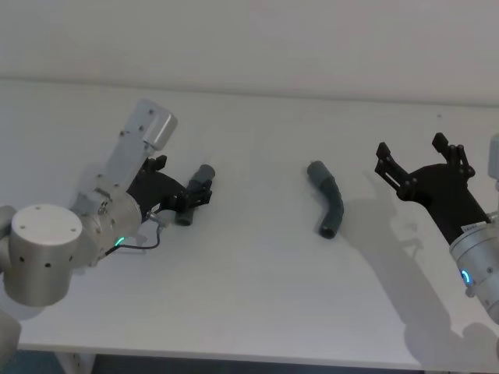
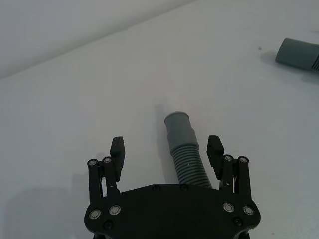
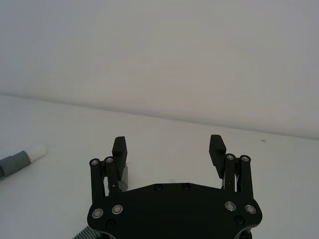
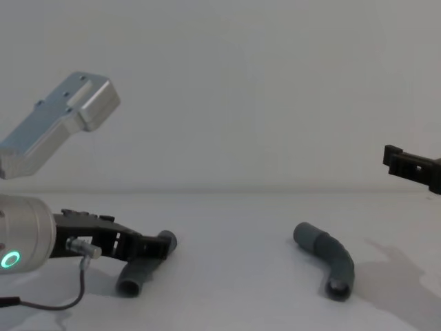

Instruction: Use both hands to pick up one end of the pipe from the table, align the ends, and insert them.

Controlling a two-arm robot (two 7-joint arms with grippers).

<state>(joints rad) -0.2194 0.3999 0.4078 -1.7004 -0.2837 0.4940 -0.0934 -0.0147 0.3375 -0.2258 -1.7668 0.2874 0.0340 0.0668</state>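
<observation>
Left wrist view: your black two-finger left gripper [image 2: 166,144], fingers spread, straddles the dark grey ribbed bent hose piece [image 2: 185,149] on the plain white table [image 2: 75,99] — the hose's rear is hidden under the gripper body. Your black right gripper [image 1: 411,146] hangs wide open, apart from the second grey hose piece [image 1: 329,199]. A white spigot tip [image 3: 38,151] shows near the right wrist frame's edge — whose, you cannot tell.
</observation>
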